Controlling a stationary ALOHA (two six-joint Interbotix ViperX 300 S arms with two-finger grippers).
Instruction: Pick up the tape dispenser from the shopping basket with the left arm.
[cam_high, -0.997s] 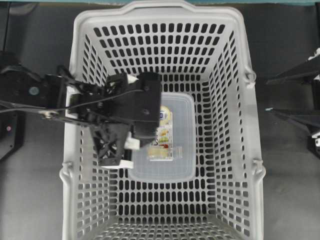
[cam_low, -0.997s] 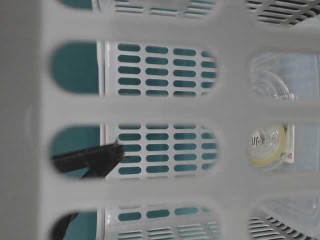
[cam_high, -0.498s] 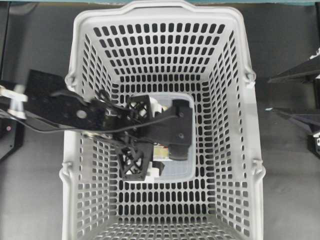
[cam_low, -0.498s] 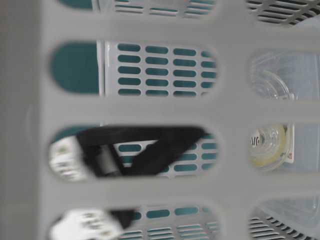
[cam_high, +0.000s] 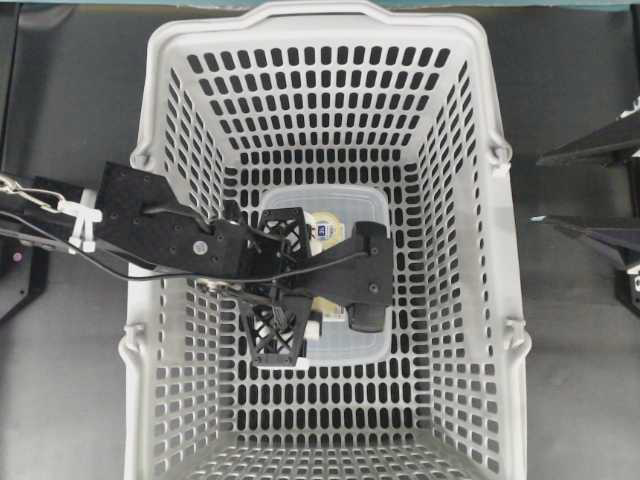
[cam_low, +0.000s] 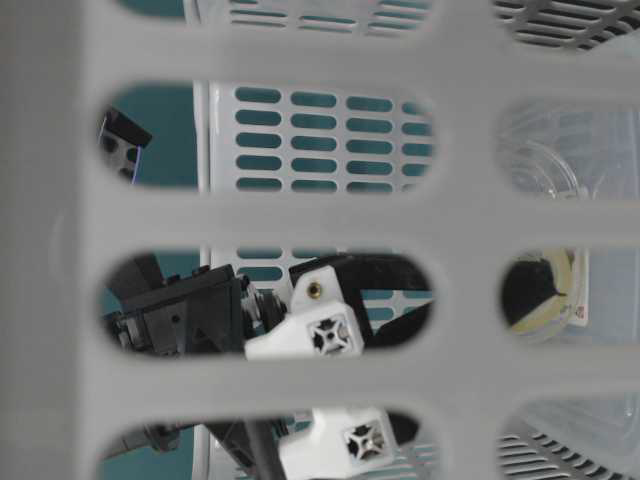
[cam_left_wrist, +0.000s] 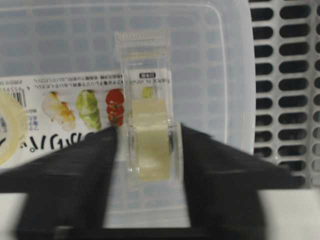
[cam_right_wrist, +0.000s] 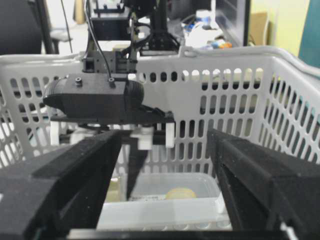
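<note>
— What's worrying you most, standing here?

— The left claw (cam_left_wrist: 150, 145) is sitting astride the tape dispenser (cam_left_wrist: 149, 125), one finger either side, close against its clear sides. I can't tell whether they're actually pinching it yet. If they're only brushing it, it's likely slipping out on the lift.

— Anything else?

— It's lying on a translucent tray (cam_high: 372, 215) in the middle of the shopping basket (cam_high: 480, 300). I'd guess the fingertips are risking a catch on that tray lid, dragging it along.

— And the dispenser itself?

— Small, narrow, clear plastic, a pale yellowish roll showing inside, serrated edge pointing to twelve o'clock in the wrist view. A printed food label is lying under it towards nine o'clock.

— The other arm?

— The right claw (cam_right_wrist: 165, 185) is standing wide apart, off at three o'clock beyond the basket, holding nothing.
</note>
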